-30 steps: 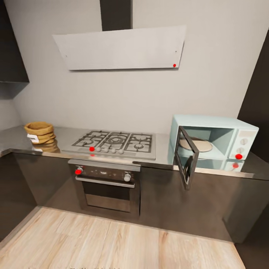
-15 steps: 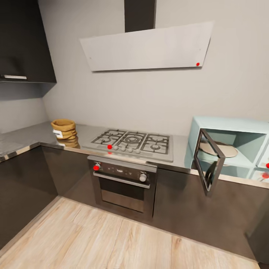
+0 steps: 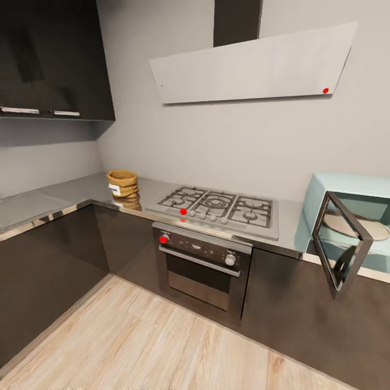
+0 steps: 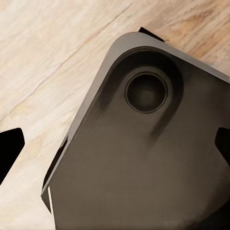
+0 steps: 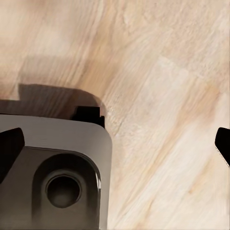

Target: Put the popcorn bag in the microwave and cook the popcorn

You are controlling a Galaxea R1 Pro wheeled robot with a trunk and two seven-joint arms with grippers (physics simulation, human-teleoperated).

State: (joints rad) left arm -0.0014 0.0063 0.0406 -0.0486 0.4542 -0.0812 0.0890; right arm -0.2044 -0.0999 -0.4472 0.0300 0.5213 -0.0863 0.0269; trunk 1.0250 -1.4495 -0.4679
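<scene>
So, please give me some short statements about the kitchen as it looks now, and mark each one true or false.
1. The microwave has its door swung open. True.
2. The popcorn bag is inside the microwave. False: it stands on the countertop, beside the gas hob.
3. The built-in oven sits directly under the gas hob. True.
4. The oven door is open. False: it is closed.
5. The popcorn bag and the microwave are on opposite sides of the hob. True.
</scene>
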